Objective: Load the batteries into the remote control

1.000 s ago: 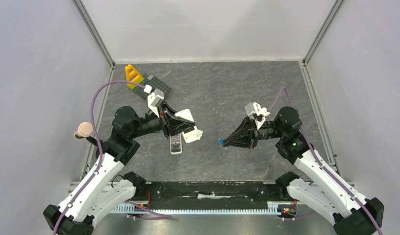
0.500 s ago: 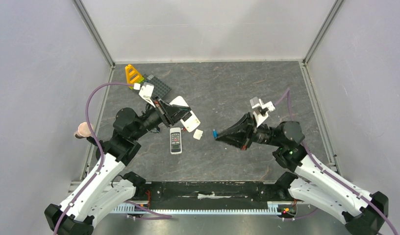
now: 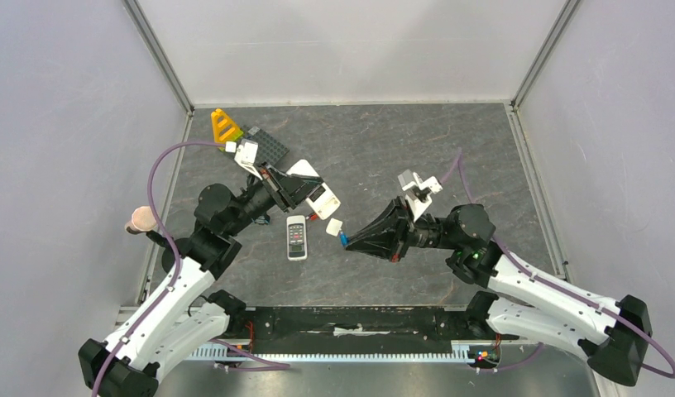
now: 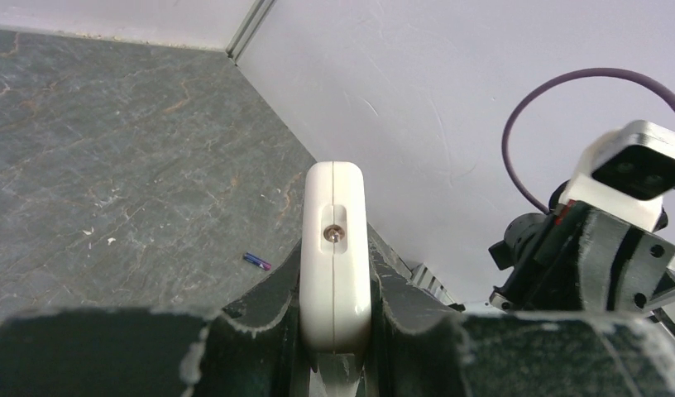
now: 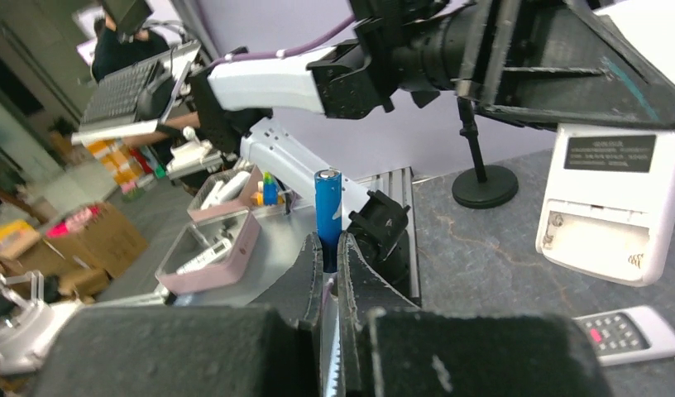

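A blue battery is pinched by its lower end in the right gripper, whose jaws are closed down to the cell's width, so that most of its length stands free above the fingertips for insertion. It is held in the air, just short of the white remote control. The remote is clamped by its front and back faces in the left gripper, closed to the remote's thickness, and is held clear of the tabletop. It is tilted so that its back, with the cover off and the battery compartment apparently empty, is presented toward the held cell. This is judged to let one arm serve as a fixture while the other loads. A second blue-purple battery is seen lying on the tabletop, well apart from the remote. A small white piece, possibly the compartment cover, lies just beside the battery tip in the overhead view. A smaller grey remote lies near it.
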Tool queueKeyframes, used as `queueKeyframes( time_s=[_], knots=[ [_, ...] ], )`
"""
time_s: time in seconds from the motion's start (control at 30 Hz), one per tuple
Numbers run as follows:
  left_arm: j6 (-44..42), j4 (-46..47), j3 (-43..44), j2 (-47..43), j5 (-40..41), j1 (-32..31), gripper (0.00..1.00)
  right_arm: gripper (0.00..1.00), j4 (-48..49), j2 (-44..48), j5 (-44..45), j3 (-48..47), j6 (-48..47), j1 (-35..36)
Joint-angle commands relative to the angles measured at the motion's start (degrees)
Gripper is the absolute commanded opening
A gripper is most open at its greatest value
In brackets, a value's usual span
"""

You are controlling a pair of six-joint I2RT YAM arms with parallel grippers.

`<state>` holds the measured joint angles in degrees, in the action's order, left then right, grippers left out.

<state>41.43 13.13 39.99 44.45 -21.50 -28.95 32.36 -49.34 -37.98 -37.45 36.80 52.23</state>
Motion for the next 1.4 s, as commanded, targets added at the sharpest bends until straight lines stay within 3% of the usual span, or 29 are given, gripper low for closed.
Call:
queueKeyframes(
  time_s=[0.0,0.13,0.23,0.37,0.5,0.67,0.77,1.37],
  knots=[
    [2.7,6.2,-1.4,-0.5,0.2,0.0,0.02,0.00,3.1,-2.5,9.7,-1.7,7.9,1.2],
    [4.1,4.8,-1.9,-1.1,3.1,0.1,0.02,0.00,0.8,-3.3,22.5,-1.2,16.4,3.2],
    [6.4,-0.8,-0.9,-1.4,7.4,0.0,0.02,0.00,-7.5,-3.1,35.6,-1.8,24.3,4.2],
    [9.3,-6.7,-0.1,-1.0,10.9,0.0,0.02,0.00,-17.0,-3.1,44.7,-0.1,44.3,4.6],
    [10.0,-6.9,-1.3,-0.6,10.1,0.0,0.02,0.00,-17.0,-5.4,45.0,1.0,54.1,6.8],
    [9.9,-5.4,-2.5,0.6,7.2,0.0,0.02,0.00,-28.8,-11.1,44.9,-5.9,59.5,9.4],
    [9.1,-3.6,-3.6,0.7,5.8,0.0,0.02,0.00,-30.4,-12.7,45.5,-5.7,62.8,10.3],
    [2.3,-1.4,-8.1,-2.1,6.3,0.0,0.02,0.00,-30.4,-13.3,49.3,-5.8,66.6,12.3]
  ],
)
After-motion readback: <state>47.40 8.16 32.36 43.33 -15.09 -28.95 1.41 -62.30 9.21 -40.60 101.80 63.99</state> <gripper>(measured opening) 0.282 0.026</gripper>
